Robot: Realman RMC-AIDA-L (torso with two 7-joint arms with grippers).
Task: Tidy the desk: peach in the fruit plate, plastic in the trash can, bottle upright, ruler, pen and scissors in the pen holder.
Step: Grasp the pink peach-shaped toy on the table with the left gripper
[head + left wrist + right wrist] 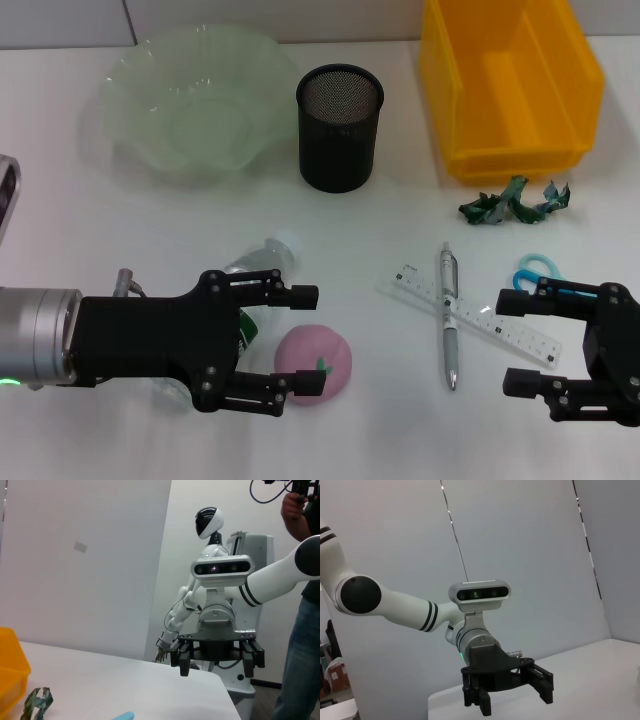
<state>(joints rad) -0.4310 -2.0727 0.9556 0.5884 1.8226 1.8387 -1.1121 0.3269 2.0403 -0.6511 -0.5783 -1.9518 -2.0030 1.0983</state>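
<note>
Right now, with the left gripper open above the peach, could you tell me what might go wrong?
The left gripper is open by the peach, and the lying bottle sits close behind, so closing might nudge or catch it. The round peach could also roll away. The right gripper hovers over the scissors and ruler.

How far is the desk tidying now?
Nothing is done yet. The open left gripper hovers above the peach. The lying bottle, plastic, ruler, pen and scissors wait. The right gripper hovers open.
</note>
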